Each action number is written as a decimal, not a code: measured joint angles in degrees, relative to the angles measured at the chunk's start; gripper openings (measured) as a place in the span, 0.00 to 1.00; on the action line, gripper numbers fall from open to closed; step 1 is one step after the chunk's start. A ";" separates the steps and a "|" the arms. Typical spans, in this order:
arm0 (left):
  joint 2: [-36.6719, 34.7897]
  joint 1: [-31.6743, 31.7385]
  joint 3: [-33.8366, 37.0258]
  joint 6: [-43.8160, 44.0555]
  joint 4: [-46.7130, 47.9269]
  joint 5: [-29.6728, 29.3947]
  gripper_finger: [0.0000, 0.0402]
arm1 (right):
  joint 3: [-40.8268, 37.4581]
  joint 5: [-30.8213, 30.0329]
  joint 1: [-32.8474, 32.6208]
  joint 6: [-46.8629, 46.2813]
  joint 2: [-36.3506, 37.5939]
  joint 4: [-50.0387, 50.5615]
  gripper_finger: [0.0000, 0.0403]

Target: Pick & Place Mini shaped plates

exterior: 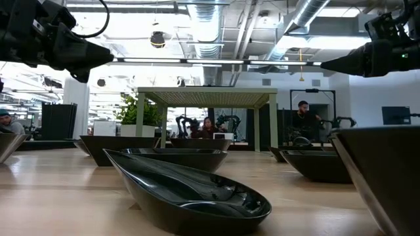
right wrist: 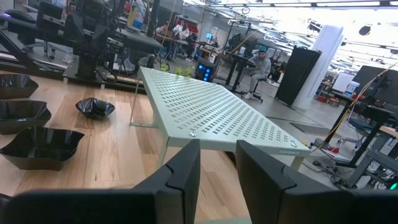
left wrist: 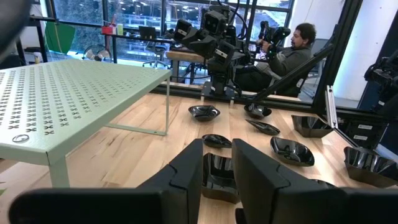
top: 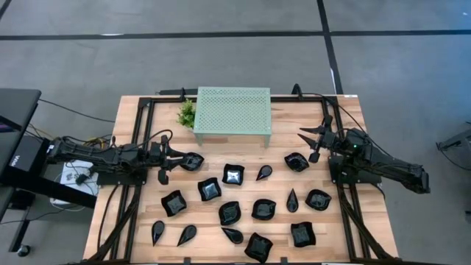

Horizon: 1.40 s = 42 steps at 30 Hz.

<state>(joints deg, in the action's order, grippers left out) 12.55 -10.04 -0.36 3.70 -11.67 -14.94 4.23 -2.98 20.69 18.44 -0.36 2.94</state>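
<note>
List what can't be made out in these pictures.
High view: whatever lies under the stand, and part of the plant, both covered by the stand's top.
Low view: most plates, hidden behind the near plate; the right-hand plate, cut off by the edge.
Left wrist view: the plate ahead, partly behind the left gripper.
Right wrist view: past the right gripper, an edge plate, cut off.

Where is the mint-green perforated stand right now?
In the high view the mint-green stand sits at the table's far middle, a small green plant at its left end, with the black plates spread nearer the front.
</note>
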 joint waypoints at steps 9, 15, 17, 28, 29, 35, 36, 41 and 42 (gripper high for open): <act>0.01 -0.01 0.02 -0.26 -4.29 0.00 0.22 | -0.02 0.00 -0.02 0.02 0.02 0.00 0.24; -0.01 0.02 0.00 1.59 -10.40 0.00 0.22 | -0.01 1.68 -0.03 -10.00 0.02 0.01 0.24; 0.01 0.01 0.01 3.45 -10.42 0.14 0.22 | 0.00 3.35 -0.04 -22.38 0.02 -0.01 0.24; 9.59 -0.04 -8.02 7.33 -5.80 -0.11 0.22 | -0.02 -3.85 0.48 -15.15 0.02 -10.27 0.24; 12.02 -0.09 -10.73 7.39 -2.19 -0.07 0.22 | -0.02 -4.65 0.46 -12.98 0.02 -11.10 0.24; 30.69 -0.55 -29.08 12.92 28.47 1.24 0.22 | -0.02 -6.06 0.46 -7.98 0.02 -14.42 0.24; 33.88 -0.97 -31.42 13.77 33.14 2.06 0.22 | -0.02 -6.06 0.46 -7.96 0.02 -14.96 0.24; 47.04 -4.36 -35.21 17.52 41.23 5.38 0.22 | -0.01 -6.04 -0.08 -7.96 0.00 -14.59 0.24; 49.42 -4.91 -35.17 17.57 41.49 5.37 0.22 | 0.00 -6.04 -0.21 -7.96 0.00 -14.54 0.24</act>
<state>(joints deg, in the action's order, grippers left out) 61.97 -14.95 -35.53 21.28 29.82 -9.57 4.23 -9.02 20.47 10.48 -0.36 -11.60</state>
